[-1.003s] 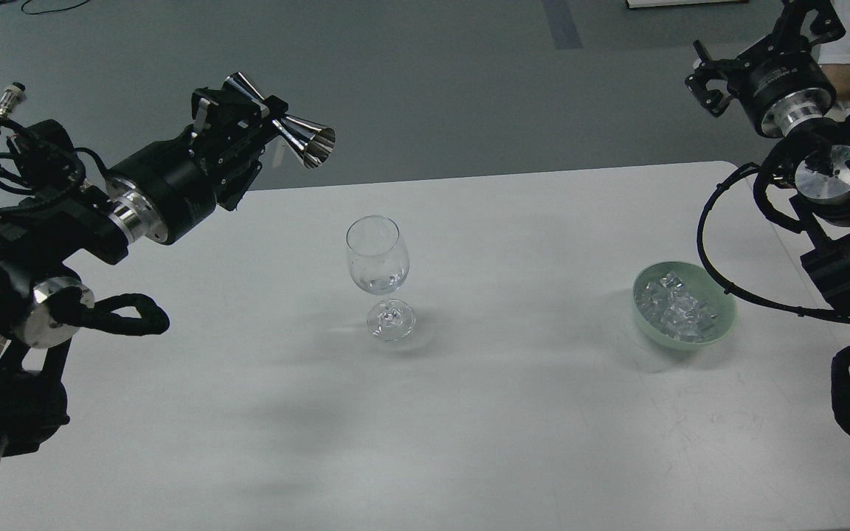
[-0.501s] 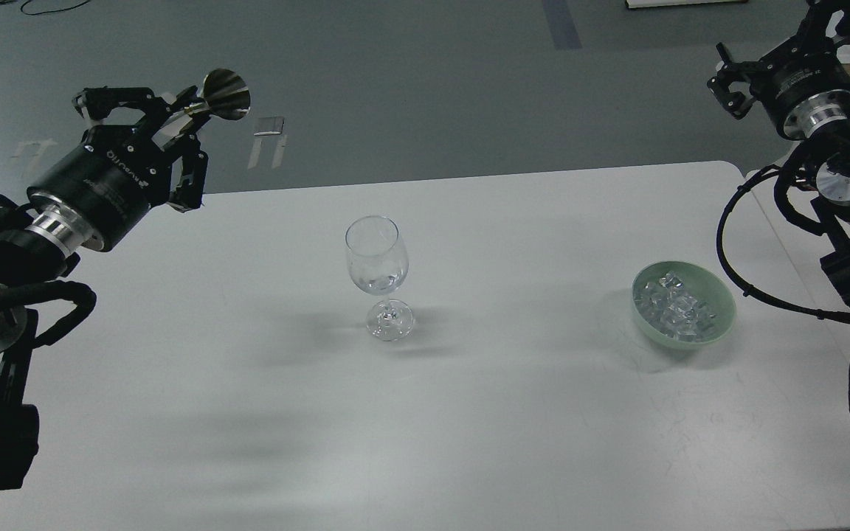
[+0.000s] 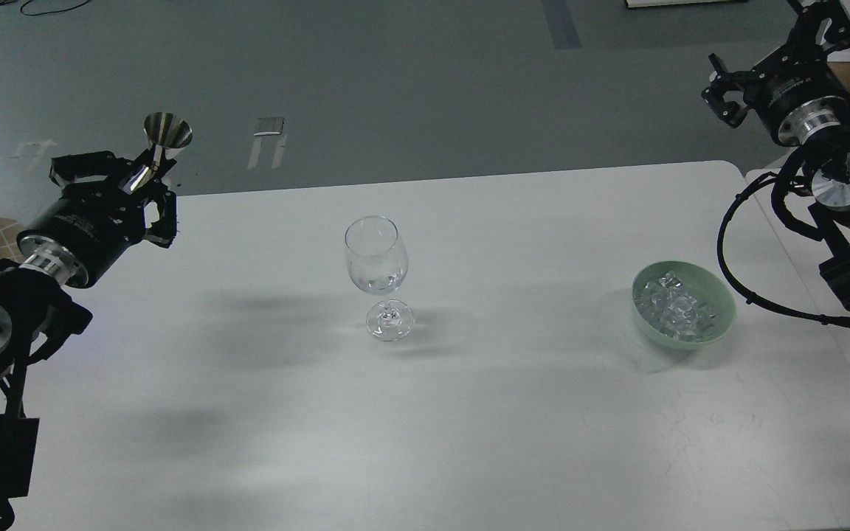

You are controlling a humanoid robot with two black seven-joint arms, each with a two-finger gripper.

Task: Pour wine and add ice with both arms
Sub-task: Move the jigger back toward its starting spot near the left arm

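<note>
Seemingly the pouring half is already behind us: the wine (image 3: 378, 283) is sitting as a thin, barely visible pool at the bottom of the wine glass (image 3: 376, 258), which is standing upright near the middle of the counter (image 3: 469, 413). The left end effector (image 3: 130, 184) is clamped on the narrow waist of a steel measuring cup (image 3: 163, 140), holding it mouth-up over the far left edge of the counter, well apart from the glass. Judging by that upright hold, the cup is probably spent and needs setting aside.

The ice half is looking untouched. The ice (image 3: 676, 306) is lying heaped in the green bowl (image 3: 720, 313) toward the right side of the counter, and no cube is showing inside the glass. The right end effector (image 3: 724, 96) is hanging high at the far right, beyond the counter edge, and is gripping nothing that I can see; its fingers are standing wide open. It would need to come down to the bowl, pick a cube, and carry it left to the glass.

Compared with a second ago, the left arm is pulling back leftward and the cup is turning from tipped toward the glass to upright. The right arm is shifting only slightly, while glass and bowl are staying put.
</note>
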